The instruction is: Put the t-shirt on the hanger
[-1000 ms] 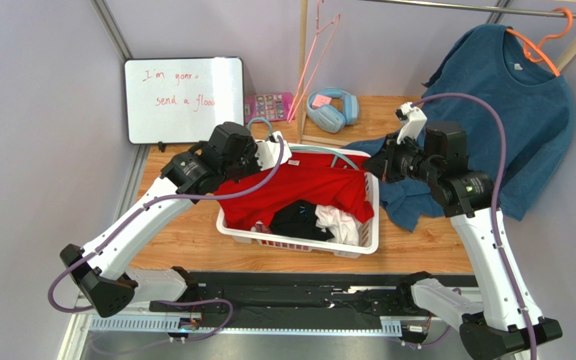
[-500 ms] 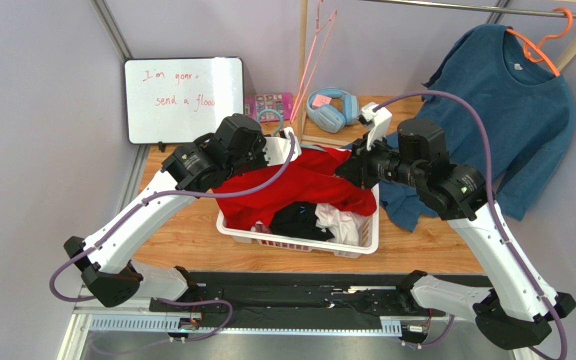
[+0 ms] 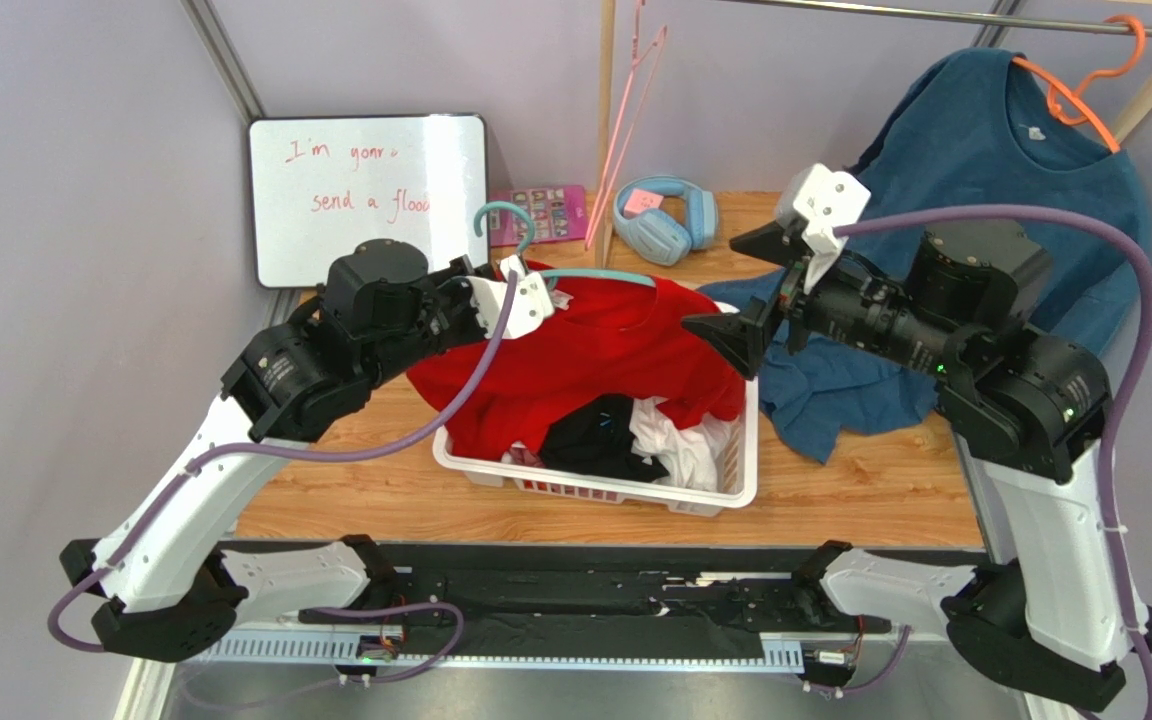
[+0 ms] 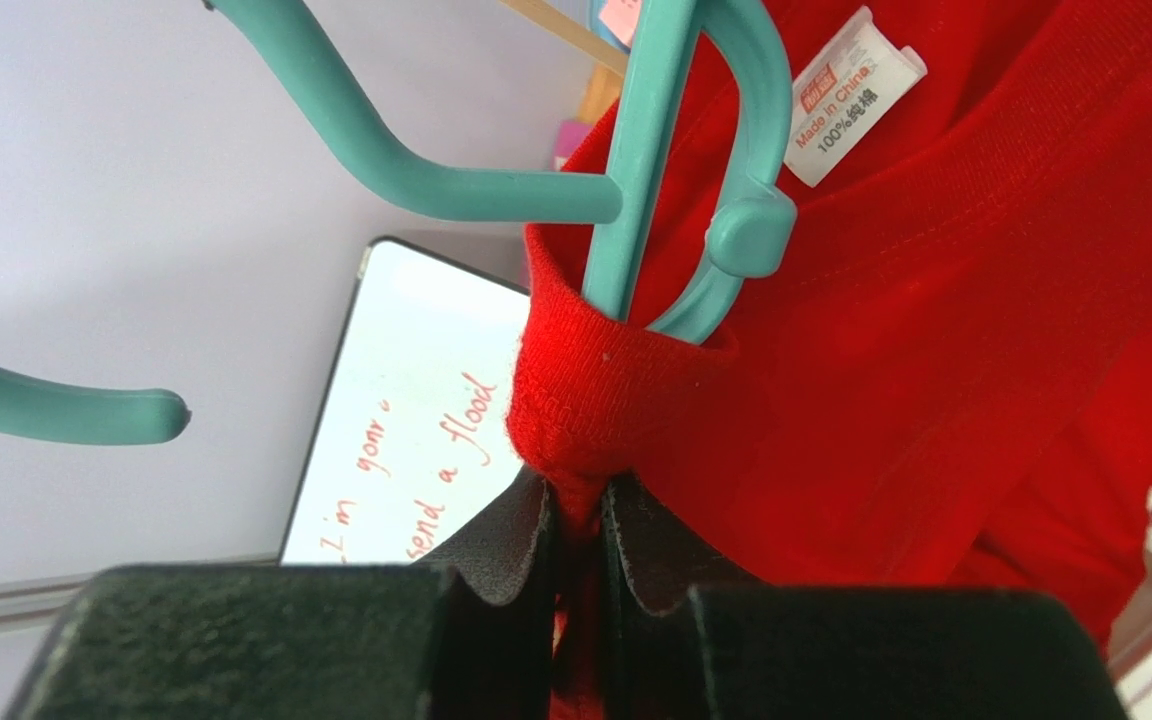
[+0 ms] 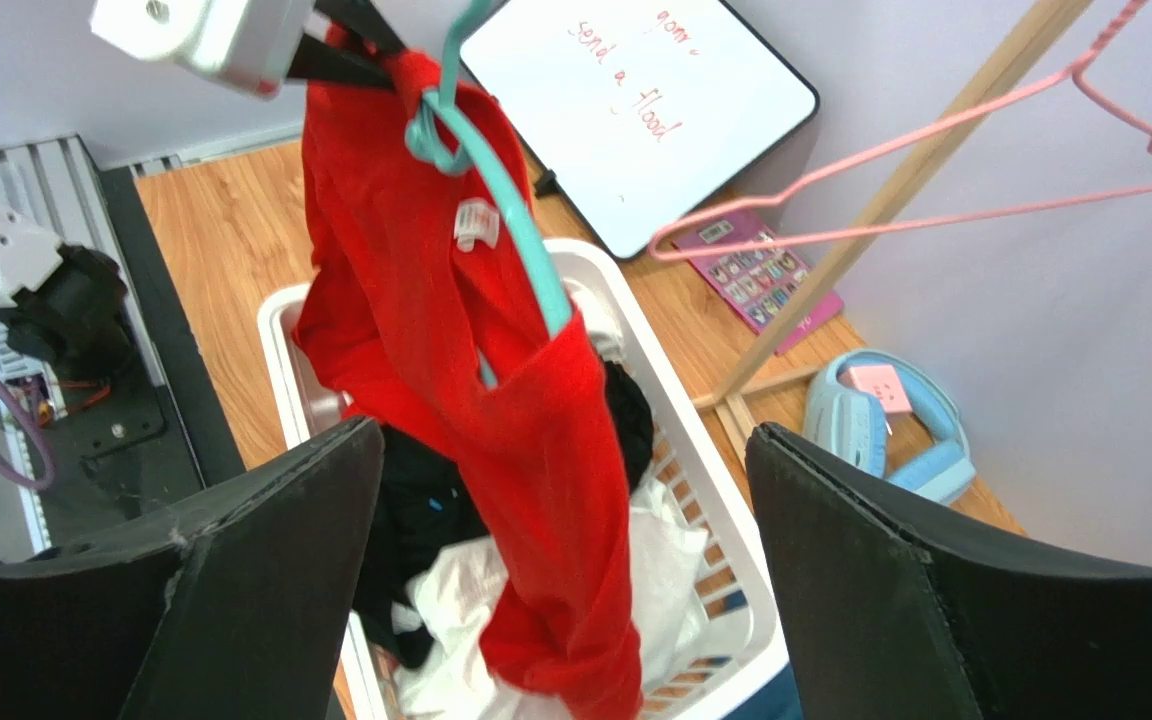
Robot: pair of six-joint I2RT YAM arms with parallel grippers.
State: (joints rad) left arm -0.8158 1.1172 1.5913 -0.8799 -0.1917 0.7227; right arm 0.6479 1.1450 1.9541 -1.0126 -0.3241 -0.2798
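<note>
The red t-shirt [image 3: 597,360] hangs over the white basket [image 3: 717,489], its lower part drooping inside. My left gripper [image 3: 527,302] is shut on the cloth at the neck edge [image 4: 582,435]. The teal hanger [image 3: 597,276] is threaded through the neck opening beside the white label [image 4: 853,90], with its hook [image 3: 504,222] sticking up to the left. In the right wrist view the hanger's arm [image 5: 515,248] runs down inside the shirt [image 5: 537,450]. My right gripper [image 3: 739,285] stands wide open just right of the shirt, holding nothing.
Black [image 3: 597,438] and white [image 3: 683,444] garments lie in the basket. A teal-blue top [image 3: 1018,225] hangs on an orange hanger [image 3: 1086,98] at the right. A whiteboard [image 3: 364,195], headphones [image 3: 665,215] and a pink wire hanger [image 3: 630,105] stand at the back.
My right gripper opened, let go of the shirt and rose. The left arm lifted the neck, so the hanger's hook now shows.
</note>
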